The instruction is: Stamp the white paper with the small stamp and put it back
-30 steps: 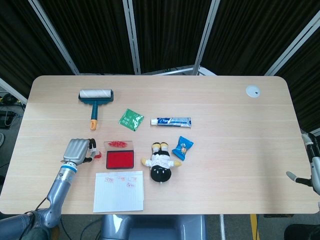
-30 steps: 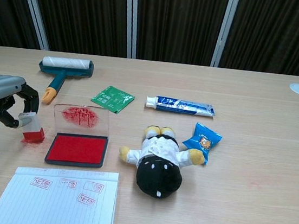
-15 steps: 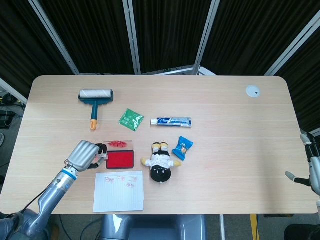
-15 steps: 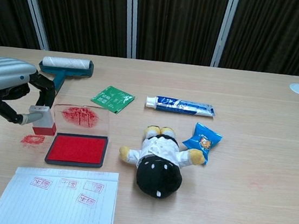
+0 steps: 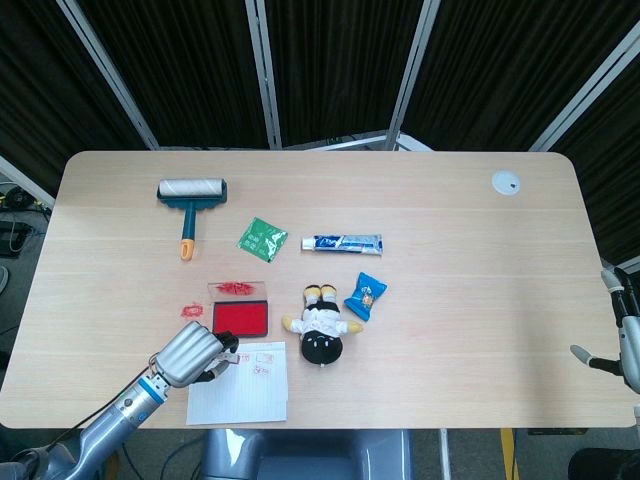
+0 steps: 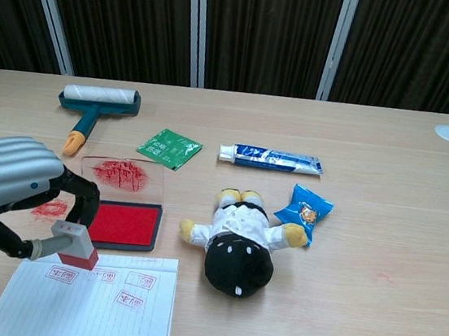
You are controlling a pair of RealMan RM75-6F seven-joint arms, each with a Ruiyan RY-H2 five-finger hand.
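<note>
Left hand [image 6: 10,191] grips the small stamp [image 6: 72,244], fingers closed around its body, red face down, above the top-left corner of the white paper [image 6: 89,305]; contact with the sheet cannot be confirmed. The paper bears several red imprints. The red ink pad [image 6: 122,223] lies at 12 o'clock from the paper, the plush doll [image 6: 237,242] at 3 o'clock from the pad. Right hand [image 5: 622,340] sits at the right table edge, well apart; its finger state cannot be determined.
</note>
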